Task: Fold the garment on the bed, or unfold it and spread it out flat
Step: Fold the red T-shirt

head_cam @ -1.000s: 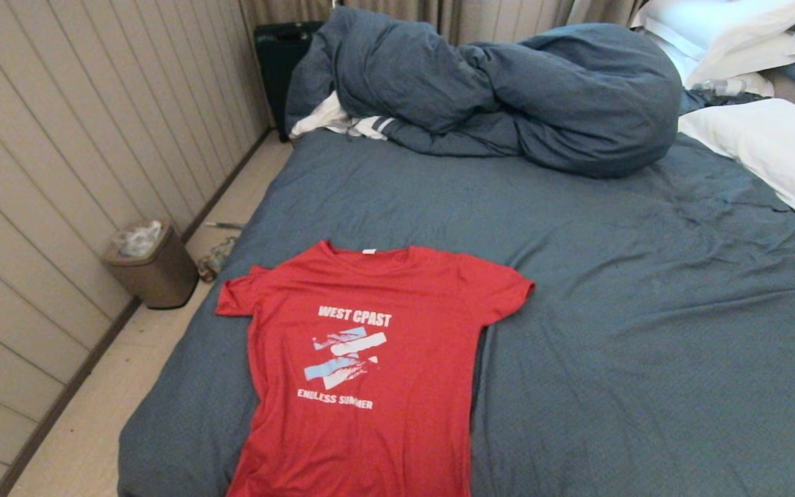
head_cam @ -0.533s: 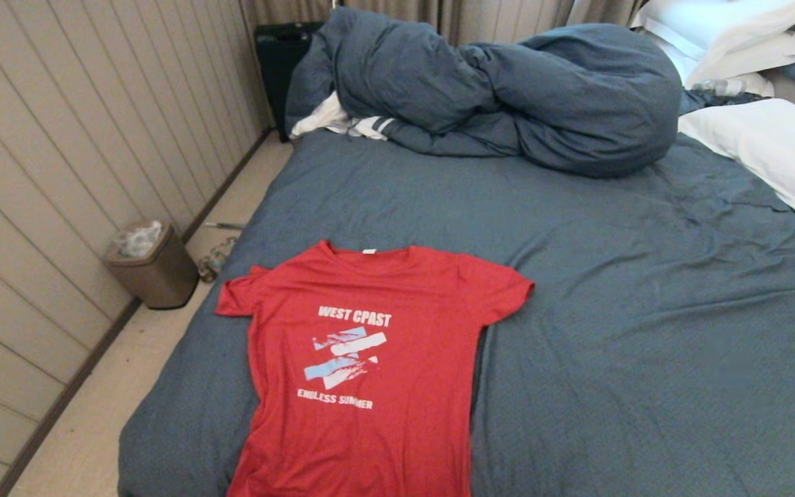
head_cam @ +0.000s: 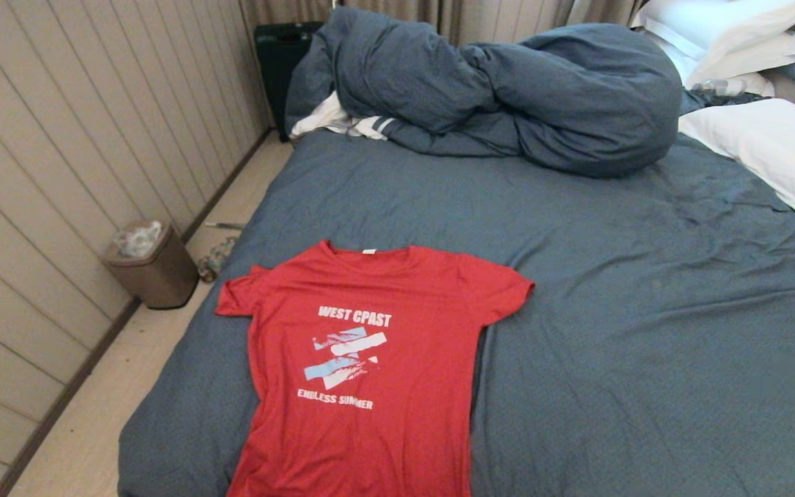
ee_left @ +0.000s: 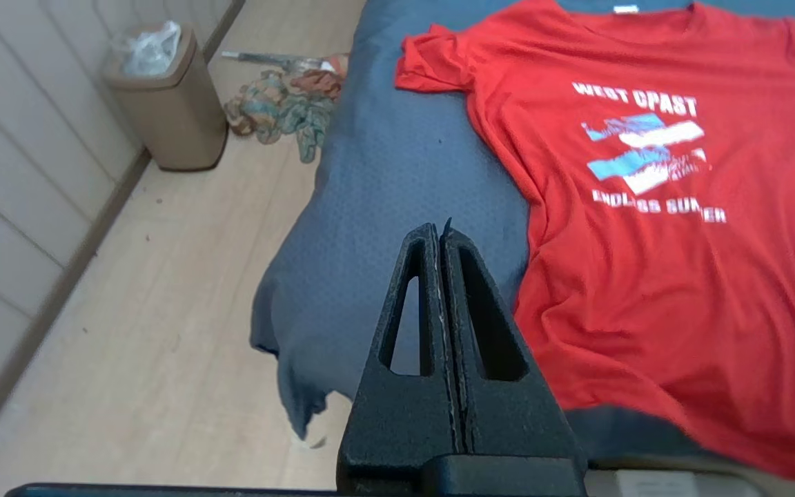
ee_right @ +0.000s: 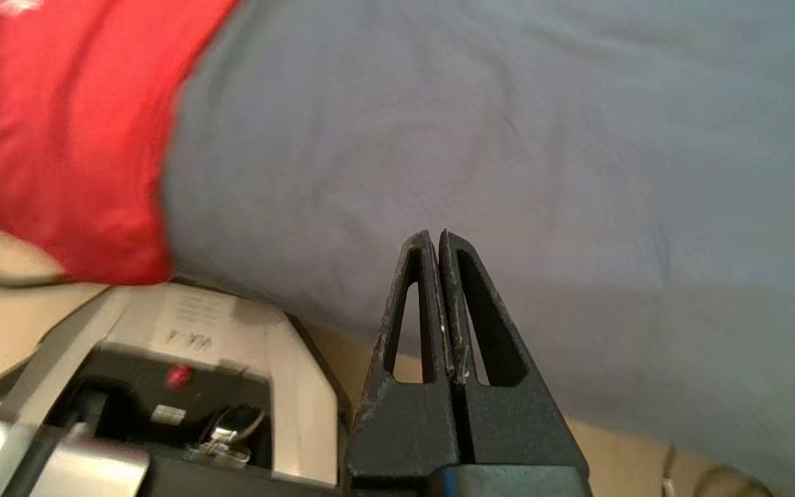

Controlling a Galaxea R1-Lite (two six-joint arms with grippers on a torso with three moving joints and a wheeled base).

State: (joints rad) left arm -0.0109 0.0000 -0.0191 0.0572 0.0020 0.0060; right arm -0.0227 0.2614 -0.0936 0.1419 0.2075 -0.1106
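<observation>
The red T-shirt [head_cam: 363, 359] lies spread flat, print side up, on the near left part of the bed [head_cam: 611, 290], its white neck tag toward the far side and its hem running off the near edge. Both sleeves lie out to the sides. Neither arm shows in the head view. My left gripper [ee_left: 439, 231] is shut with nothing in it, held off the bed's near left corner beside the T-shirt [ee_left: 646, 241]. My right gripper [ee_right: 436, 238] is also shut and empty, near the bed's front edge, to the right of the T-shirt's hem [ee_right: 59, 138].
A bunched blue-grey duvet [head_cam: 508, 90] lies across the far end, with a white striped cloth [head_cam: 342, 121] under it. White pillows [head_cam: 770, 145] sit at far right. A brown bin [head_cam: 152, 266] and crumpled cloth [ee_left: 280, 103] are on the floor to the left. The robot's base [ee_right: 183, 386] stands below.
</observation>
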